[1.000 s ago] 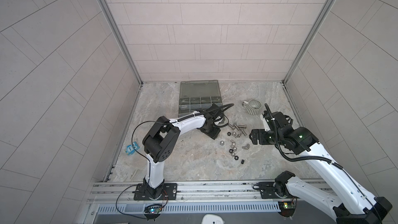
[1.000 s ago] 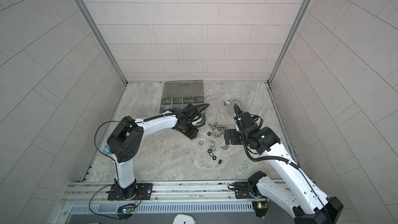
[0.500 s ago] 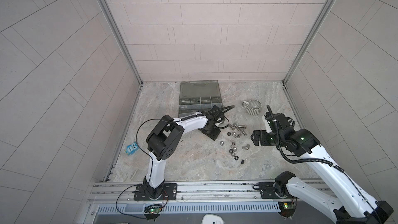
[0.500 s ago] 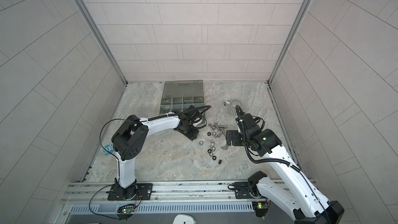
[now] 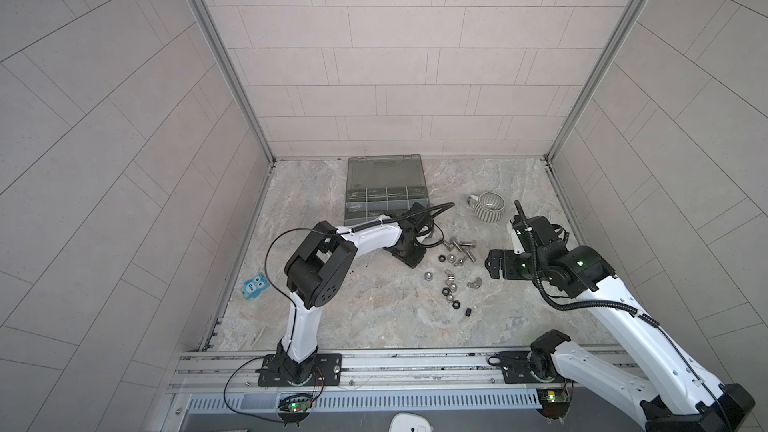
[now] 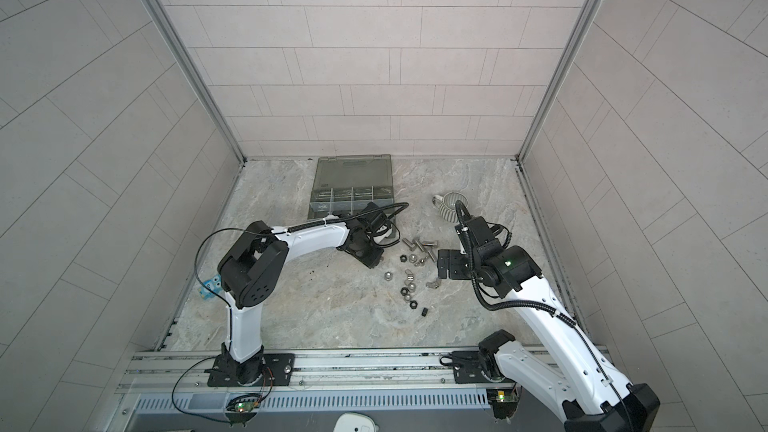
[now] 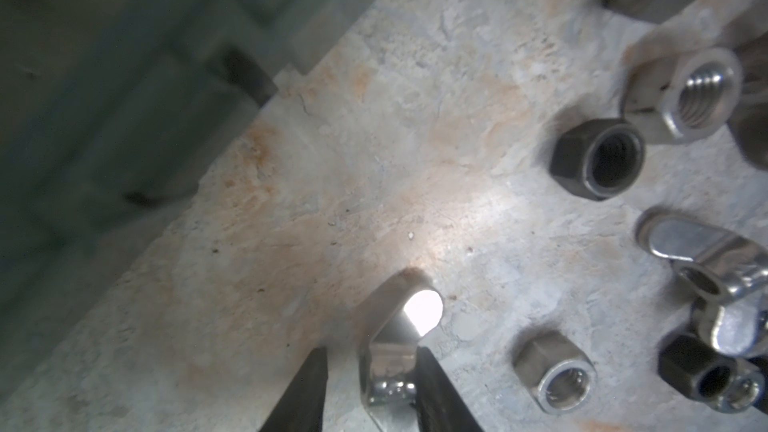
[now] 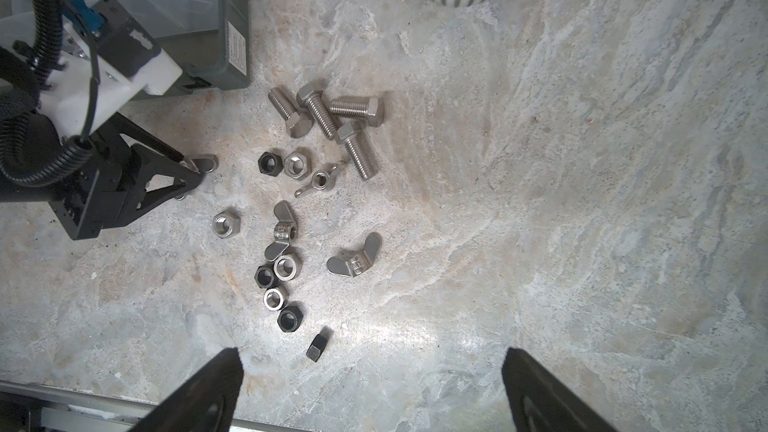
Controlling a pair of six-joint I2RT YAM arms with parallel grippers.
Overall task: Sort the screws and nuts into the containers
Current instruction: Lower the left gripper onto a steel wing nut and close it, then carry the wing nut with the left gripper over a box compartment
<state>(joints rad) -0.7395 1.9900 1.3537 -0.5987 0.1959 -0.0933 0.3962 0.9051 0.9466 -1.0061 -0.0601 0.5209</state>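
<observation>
The left tool (image 7: 371, 357) is straddling one wing nut (image 7: 409, 317) on the worktop (image 8: 540, 160), jaws narrowly apart. One finger (image 7: 436, 388) is touching it, and a gap is showing at the other. The nut's long axis is running along the fingers, one wing jutting past the tips. The case (image 8: 237, 35) is lying just behind this tool. Ahead of the wide-open right tool (image 8: 370, 353) are lying four screws (image 8: 328, 118), eight hex nuts (image 8: 297, 164) and three more wing nuts (image 8: 353, 263).
</observation>
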